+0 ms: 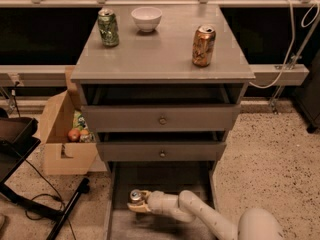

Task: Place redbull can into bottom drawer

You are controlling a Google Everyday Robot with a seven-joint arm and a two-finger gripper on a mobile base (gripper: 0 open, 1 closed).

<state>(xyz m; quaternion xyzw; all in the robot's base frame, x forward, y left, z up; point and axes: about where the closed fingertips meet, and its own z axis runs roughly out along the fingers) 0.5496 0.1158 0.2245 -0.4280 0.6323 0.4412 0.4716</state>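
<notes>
The redbull can (135, 196) shows only its silver top and a bit of its side, upright, low in the open bottom drawer (165, 181) near its left rail. My gripper (137, 203) reaches in from the lower right on a white arm and is shut on the can. The can's lower body is hidden by the fingers (141, 208) and shadow, so I cannot tell whether it rests on the drawer floor.
On the cabinet top stand a green can (108, 27), a white bowl (146, 18) and an orange-gold can (203, 45). Two knobbed drawers (162, 119) sit above the open one. A cardboard box (62, 134) with food stands left of the cabinet. A black stand (20, 149) is at far left.
</notes>
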